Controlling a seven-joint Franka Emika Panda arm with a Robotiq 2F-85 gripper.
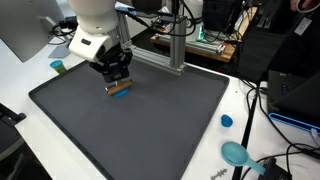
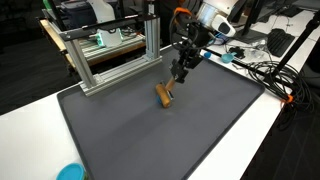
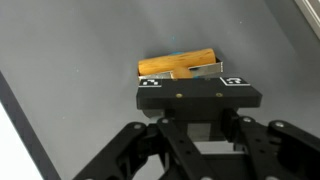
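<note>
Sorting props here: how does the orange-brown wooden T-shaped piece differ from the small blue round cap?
The orange-brown wooden T-shaped piece is elongated with a crossbar; the small blue round cap is a squat disc. The wooden piece is held up over the dark grey mat, the cap off it on the white table. The gripper holds the wooden piece, far from the cap. Both are small.

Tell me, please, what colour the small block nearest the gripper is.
Orange-brown, like wood; the wrist view shows the block best.
</note>
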